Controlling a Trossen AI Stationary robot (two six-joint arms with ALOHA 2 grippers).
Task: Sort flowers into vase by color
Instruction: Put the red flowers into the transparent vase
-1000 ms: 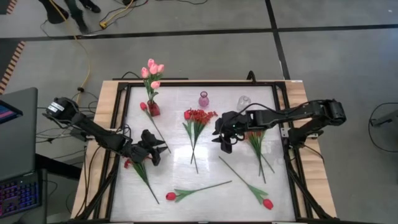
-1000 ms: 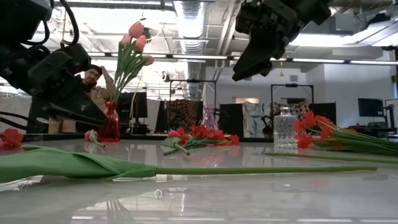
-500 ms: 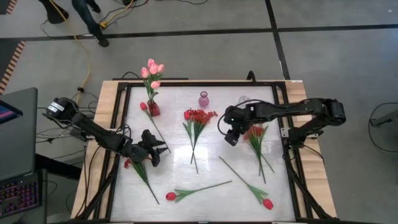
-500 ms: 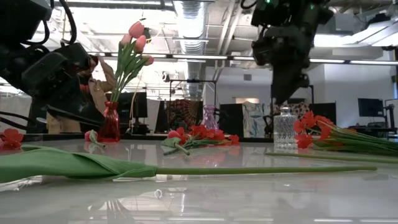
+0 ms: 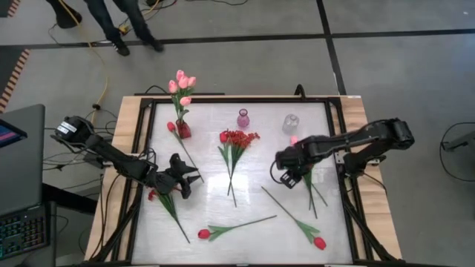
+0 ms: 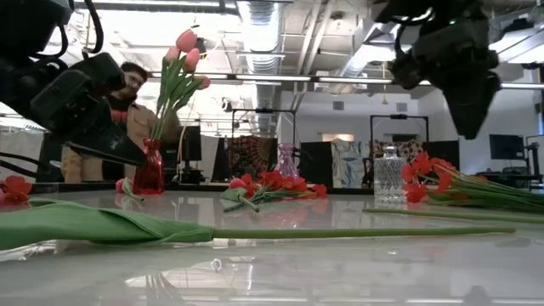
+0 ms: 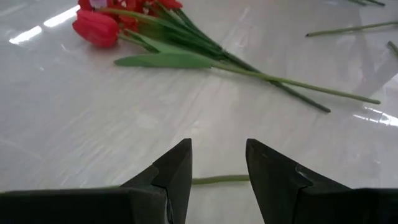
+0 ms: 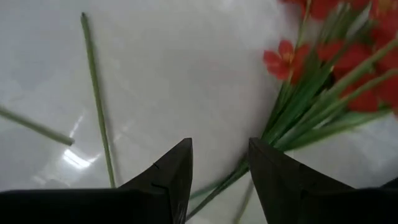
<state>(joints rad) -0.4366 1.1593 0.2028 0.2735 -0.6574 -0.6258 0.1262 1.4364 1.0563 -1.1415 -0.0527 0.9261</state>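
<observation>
On the white table (image 5: pixel 245 215), several red tulips (image 5: pixel 203 233) and three sprays (image 5: pixel 236 138) are lying; pink tulips (image 5: pixel 181 84) are standing in one red vase (image 5: pixel 182 130); both the left claw (image 5: pixel 191 178) and the right claw (image 5: pixel 290 179) are hanging spread, empty.

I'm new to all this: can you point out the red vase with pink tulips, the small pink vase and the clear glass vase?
red vase (image 5: pixel 182 130), high view, on its glass body.
small pink vase (image 5: pixel 243 119), high view, on its rim.
clear glass vase (image 6: pixel 390 177), low view, on its ribbed body.
</observation>
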